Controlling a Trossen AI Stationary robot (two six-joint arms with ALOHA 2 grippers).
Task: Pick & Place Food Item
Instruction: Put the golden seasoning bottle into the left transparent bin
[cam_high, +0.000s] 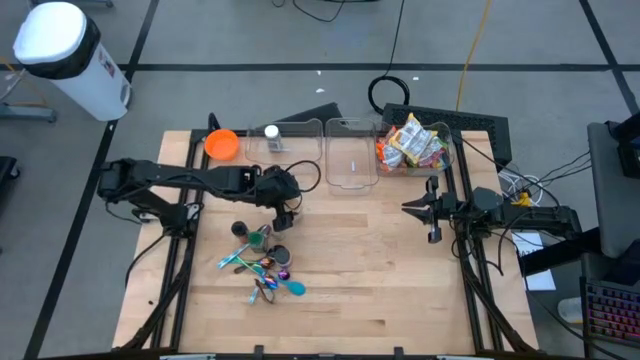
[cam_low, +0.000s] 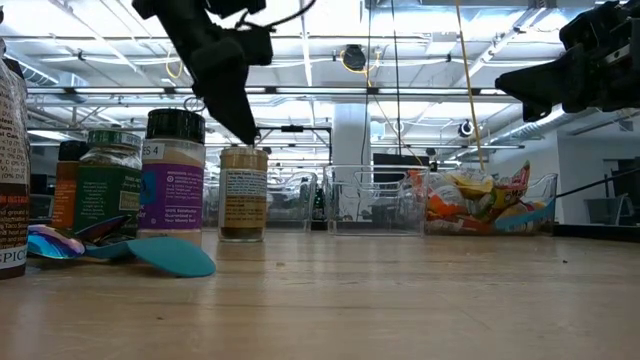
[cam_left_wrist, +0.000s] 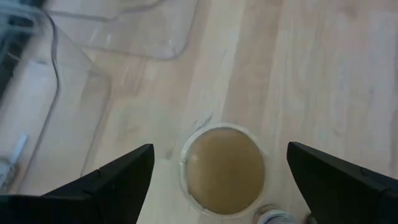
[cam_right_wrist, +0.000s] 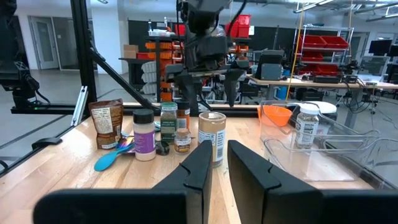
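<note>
Standing upright on the wooden surface (cam_high: 380, 270), long axis vertical, the small glass jar of tan powder (cam_low: 243, 193) is showing its tan lid to the left end effector (cam_left_wrist: 214, 180), which is hovering directly above with fingers spread wide on either side, gripping nothing. That arm is reaching in from the left, wrist bent downward. The right end effector (cam_high: 432, 210) is waiting level near the clear snack bin (cam_high: 418, 140), fingers nearly closed, empty.

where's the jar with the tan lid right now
In the high view the tan-lidded jar stands left of table centre, directly under the open left gripper, just beyond the cluster of spice jars.
</note>
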